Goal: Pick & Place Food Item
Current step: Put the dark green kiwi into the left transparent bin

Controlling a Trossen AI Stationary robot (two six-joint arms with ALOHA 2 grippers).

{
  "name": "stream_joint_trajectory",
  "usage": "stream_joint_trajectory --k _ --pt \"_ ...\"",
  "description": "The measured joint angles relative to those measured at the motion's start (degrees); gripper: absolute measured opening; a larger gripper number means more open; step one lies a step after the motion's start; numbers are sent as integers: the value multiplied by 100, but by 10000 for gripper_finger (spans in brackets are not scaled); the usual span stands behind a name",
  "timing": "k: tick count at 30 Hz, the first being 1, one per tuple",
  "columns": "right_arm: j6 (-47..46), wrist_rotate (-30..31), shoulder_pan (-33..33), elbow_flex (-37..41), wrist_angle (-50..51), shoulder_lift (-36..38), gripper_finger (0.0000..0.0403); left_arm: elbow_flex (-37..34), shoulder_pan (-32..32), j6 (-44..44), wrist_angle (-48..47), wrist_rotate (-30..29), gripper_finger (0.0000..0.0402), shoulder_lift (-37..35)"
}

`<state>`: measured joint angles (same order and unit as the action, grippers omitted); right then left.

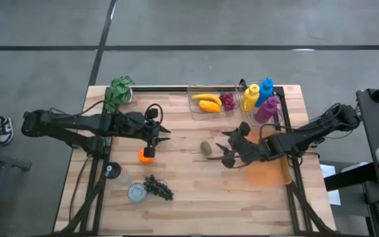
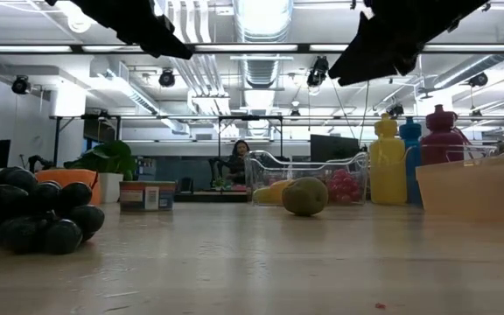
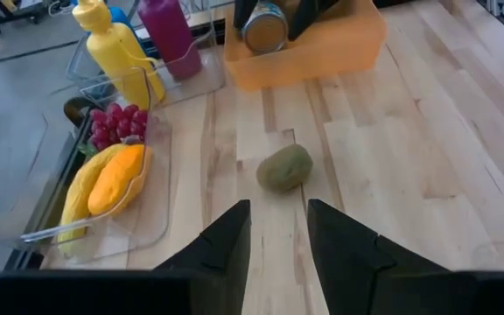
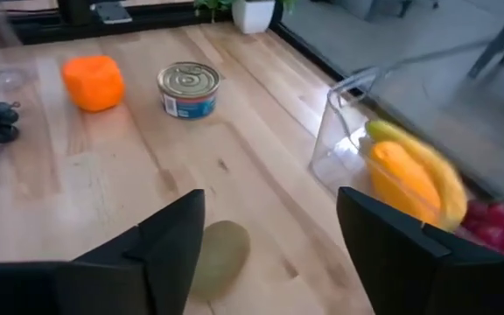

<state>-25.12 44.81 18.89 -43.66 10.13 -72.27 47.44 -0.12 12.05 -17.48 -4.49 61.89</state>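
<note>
**End effector held apart over kiwi**

Right end effector [image 1: 226,155] is being held with fingers spread, hanging just beside the kiwi [image 1: 206,149], which is lying free on the wooden surface [image 1: 196,191]. Left end effector [image 1: 164,135] is being held partly apart, gripping nothing, near the orange [image 1: 147,155].

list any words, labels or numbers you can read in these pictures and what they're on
No text can be read as words in any view.
Can: a blue and white label wraps its side, but the print is too blurred to read.
Small box far across the table in the low view: it has a pale label, too small to read.
Yellow bottle, purple bottle: no label shows.
</note>
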Motion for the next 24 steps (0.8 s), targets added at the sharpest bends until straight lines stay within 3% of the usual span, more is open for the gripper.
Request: stream_joint_trajectory --k 3,10,14,24 --pt "-410 -342 -175 0 -9 -74 278 -2 0 0 4 0 119 -2" --pt "-717 -1938 -789 -132 -11 -420 317 -2 0 11 5 0 119 -2" --pt "-975 -2074 -1017 -380 110 -861 332 -2 0 15 5 0 119 -2" --pt "-1754 -2178 -1311 -1646 1678 -2208 345 -32 0 153 8 0 119 15"
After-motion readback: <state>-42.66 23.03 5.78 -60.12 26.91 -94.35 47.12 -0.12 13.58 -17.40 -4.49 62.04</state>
